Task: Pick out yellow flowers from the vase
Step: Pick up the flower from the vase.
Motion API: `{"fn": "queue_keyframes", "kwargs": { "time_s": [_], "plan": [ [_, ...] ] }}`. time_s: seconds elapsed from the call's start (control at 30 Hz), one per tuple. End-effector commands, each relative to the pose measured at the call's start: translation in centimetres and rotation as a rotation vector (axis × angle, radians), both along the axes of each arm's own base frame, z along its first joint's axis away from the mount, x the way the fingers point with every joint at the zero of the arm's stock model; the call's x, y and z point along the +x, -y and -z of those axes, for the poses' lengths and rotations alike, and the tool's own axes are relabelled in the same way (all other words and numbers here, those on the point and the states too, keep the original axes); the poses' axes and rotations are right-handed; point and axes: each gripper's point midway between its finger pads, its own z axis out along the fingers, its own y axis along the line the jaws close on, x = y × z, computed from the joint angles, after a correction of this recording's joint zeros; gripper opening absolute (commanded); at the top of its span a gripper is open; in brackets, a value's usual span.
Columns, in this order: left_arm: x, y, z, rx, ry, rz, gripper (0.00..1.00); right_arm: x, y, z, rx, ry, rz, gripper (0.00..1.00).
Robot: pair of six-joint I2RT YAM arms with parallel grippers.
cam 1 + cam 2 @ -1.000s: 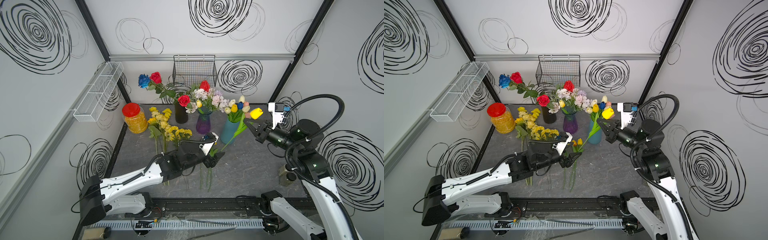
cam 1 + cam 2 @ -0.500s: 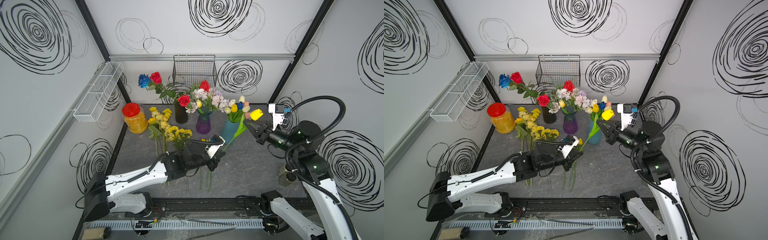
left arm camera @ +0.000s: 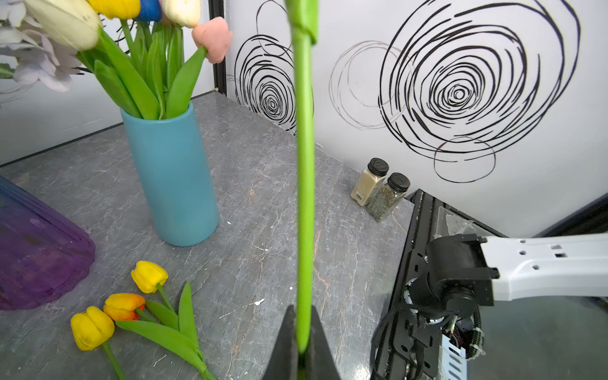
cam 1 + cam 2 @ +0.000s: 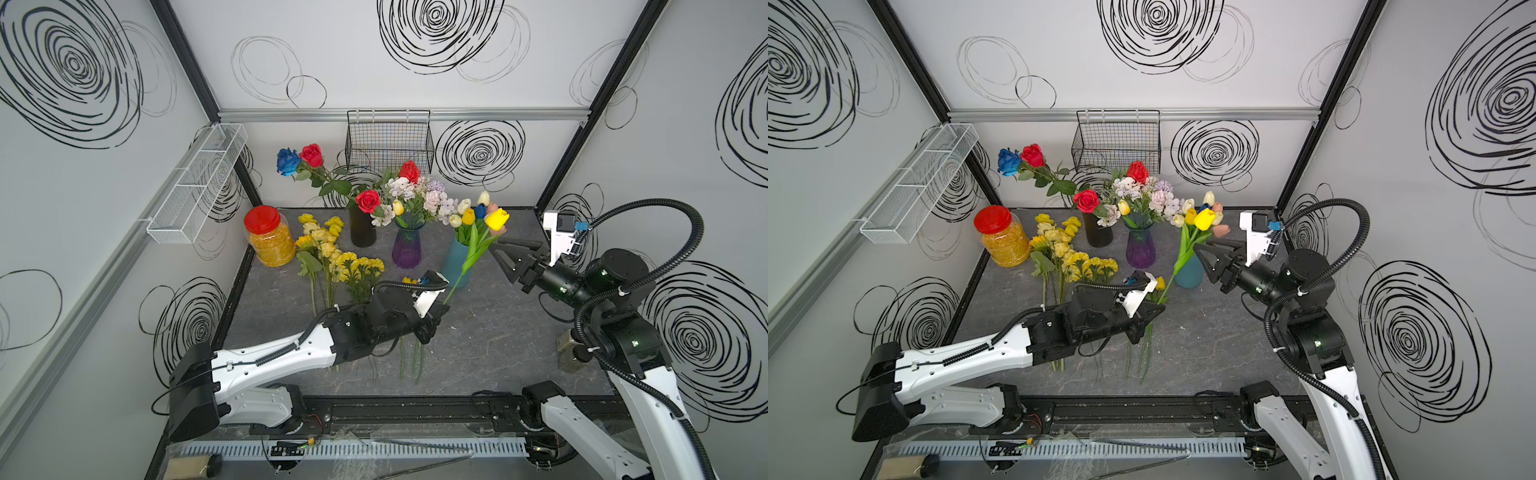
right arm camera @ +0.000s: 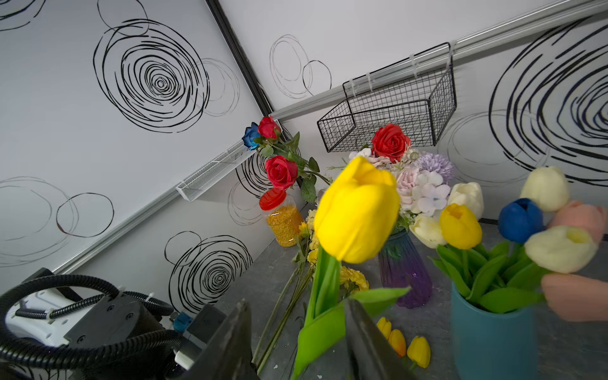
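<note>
One yellow tulip [image 4: 497, 219]: prob. light, bendy stem, soft bloom, so grip low on stem. Left gripper [image 3: 302, 311] jaws clamped there; right gripper [image 4: 496, 246] jaws apart.

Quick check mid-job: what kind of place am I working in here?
Most likely a staged robot test cell, not a real florist: white wall panels printed with black swirls box in a small grey tabletop, and a wire basket hangs from an aluminium rail.

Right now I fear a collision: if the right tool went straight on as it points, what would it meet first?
Probably the green leaf and stem of the yellow tulip, which the left tool holds, though depth is unclear.
</note>
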Motion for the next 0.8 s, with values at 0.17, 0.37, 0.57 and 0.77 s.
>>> {"fn": "queue_keyframes", "kwargs": {
  "time_s": [0.17,0.37,0.57,0.77],
  "plan": [
    [-0.4,-4.3,5.0,0.076,-0.204,-0.196,0.0,-0.2,4.9,1.8,-0.047,0.09,0.297,0.62],
    [-3.7,-7.5,9.9,0.145,-0.393,-0.263,0.0,-0.8,7.7,4.2,-0.068,0.092,0.445,0.63],
    [-4.3,-10.0,13.2,0.116,-0.53,-0.365,0.0,-0.1,7.7,6.5,-0.036,0.04,0.455,0.63],
    [-3.2,-11.2,16.1,0.07,-0.643,-0.441,0.0,0.9,7.2,8.7,-0.014,-0.008,0.443,0.59]
  ]
}}
